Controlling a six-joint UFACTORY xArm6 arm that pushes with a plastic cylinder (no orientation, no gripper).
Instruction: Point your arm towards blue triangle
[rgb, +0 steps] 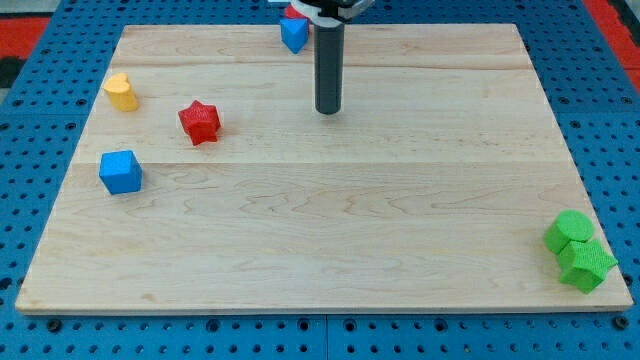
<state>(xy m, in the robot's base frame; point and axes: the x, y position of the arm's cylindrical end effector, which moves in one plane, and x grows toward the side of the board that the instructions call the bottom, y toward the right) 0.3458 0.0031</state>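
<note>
1. I was mid-approach: my tip (328, 110) stood near the board's (330, 250) top edge, below and right of the blue triangle (293, 35).
2. Next, I judged, a short slide up-left.
3. The triangle sat at the top edge, something red behind it.
4. No jaws: a bare rod.

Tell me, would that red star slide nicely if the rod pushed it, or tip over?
The red star sits low and flat on the smooth wooden board, so it would probably slide rather than tip. Its points may make it spin if my tip meets one off-centre. It looks like small solid plastic, likely light and stiff.
</note>
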